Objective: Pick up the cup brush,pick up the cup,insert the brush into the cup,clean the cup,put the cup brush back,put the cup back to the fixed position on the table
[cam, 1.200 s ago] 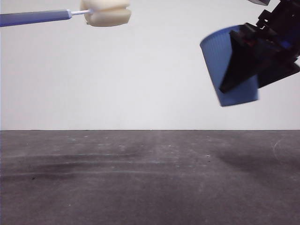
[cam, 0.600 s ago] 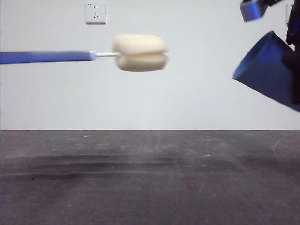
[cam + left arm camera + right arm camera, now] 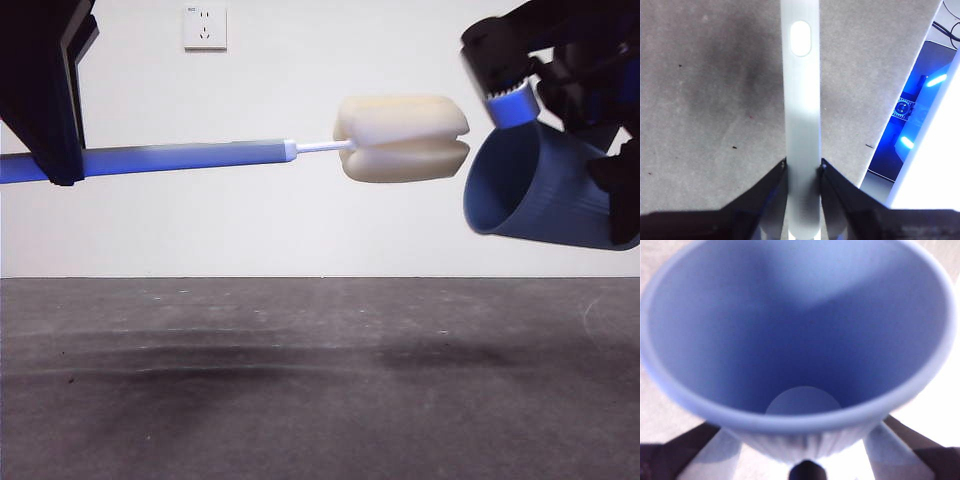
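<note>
Brush: the long cup brush [image 3: 300, 152], slim grey handle and rounded cream-yellow sponge head, hangs level in the air, well above the table; in the front view the handle runs out toward 9 o'clock and the sponge points to 3 o'clock.
My left gripper [image 3: 802, 167]: jaws closed snug on the grey handle, one black jaw pressed to each side of it; the handle's far end shows an oval slot.
Cup: the blue ribbed plastic tumbler [image 3: 545, 195] is tipped on its side in the air, open mouth facing 9 o'clock toward the sponge.
My right gripper [image 3: 805, 460]: clamped on the cup's ribbed lower wall, a jaw on either side; the wrist view looks straight down the bore to the pale round base.
Gap: sponge head just beside the cup's rim, about level with its upper edge; whether it touches, I cannot tell.
Table: the dark grey, scuffed matte table [image 3: 300, 400] lies below with soft shadows under both items.
Wall: a white socket plate [image 3: 205, 27] sits at 11 o'clock.
</note>
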`<state>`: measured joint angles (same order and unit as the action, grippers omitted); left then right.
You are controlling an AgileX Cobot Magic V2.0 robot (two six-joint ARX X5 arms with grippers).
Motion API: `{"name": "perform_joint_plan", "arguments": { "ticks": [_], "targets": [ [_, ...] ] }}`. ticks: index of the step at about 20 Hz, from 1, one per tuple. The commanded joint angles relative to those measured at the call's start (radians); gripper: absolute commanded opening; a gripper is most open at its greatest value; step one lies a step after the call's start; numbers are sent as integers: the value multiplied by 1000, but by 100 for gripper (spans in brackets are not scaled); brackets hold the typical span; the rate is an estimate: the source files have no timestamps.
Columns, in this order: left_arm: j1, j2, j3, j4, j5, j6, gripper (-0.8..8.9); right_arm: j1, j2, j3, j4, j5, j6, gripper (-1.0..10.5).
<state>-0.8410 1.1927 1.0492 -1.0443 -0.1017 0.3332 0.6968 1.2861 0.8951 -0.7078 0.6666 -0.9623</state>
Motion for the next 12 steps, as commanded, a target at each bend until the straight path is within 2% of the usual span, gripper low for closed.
{"name": "perform_joint_plan", "arguments": {
  "ticks": [1,5,8,12],
  "targets": [
    [-3,3,-1,1,5,3,-9,27,23,9,33,29,-18,-13],
    [-4,51,-1,-8,12,4,-9,72,39,15,84,76,-61,-13],
    [-4,89,-1,45,34,-12,-9,105,41,15,87,78,-100,-13],
    [-8,106,-1,79,87,-31,-9,153,72,15,114,121,-177,-13]
  ]
}}
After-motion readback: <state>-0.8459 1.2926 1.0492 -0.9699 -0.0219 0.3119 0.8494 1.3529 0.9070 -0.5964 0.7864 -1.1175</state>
